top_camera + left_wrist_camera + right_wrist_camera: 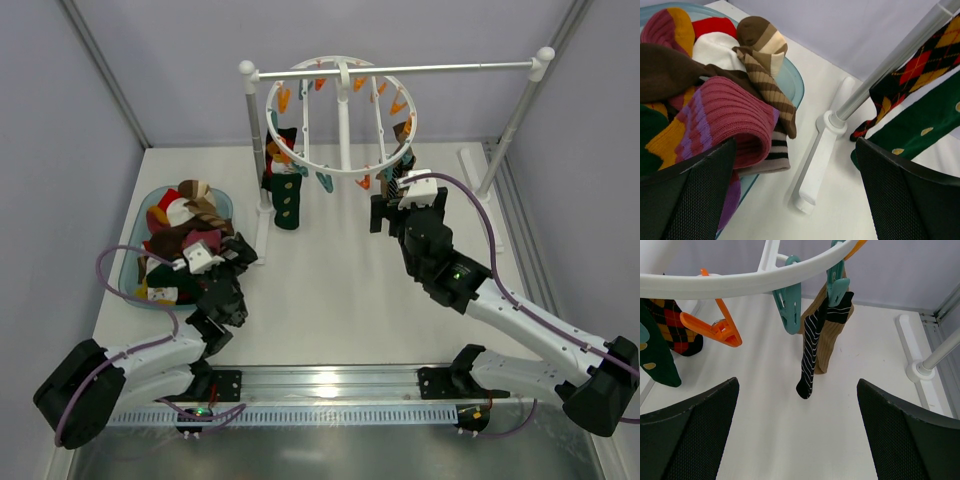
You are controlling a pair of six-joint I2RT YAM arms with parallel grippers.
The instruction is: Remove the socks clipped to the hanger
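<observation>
The round white hanger [300, 160] hangs from the rack bar, rimmed with orange and teal clips. On its left hang a dark green sock [287, 205] and a red-orange diamond sock [283, 145]. On its right a teal clip [839, 287] holds a black-white striped sock [812, 350] with a tan sock [832, 335] behind it. My right gripper [393, 195] is open and empty just below the hanger's right rim [740, 282], the striped sock ahead of it [797, 430]. My left gripper [238, 262] is open and empty beside the sock pile [715, 110].
A teal tray [135, 290] at the left holds several loose socks. The white-posted rack [250, 130] carries a metal bar; its left foot [822, 155] lies on the table before my left gripper [795, 195]. Its right foot [912, 350] is at the right.
</observation>
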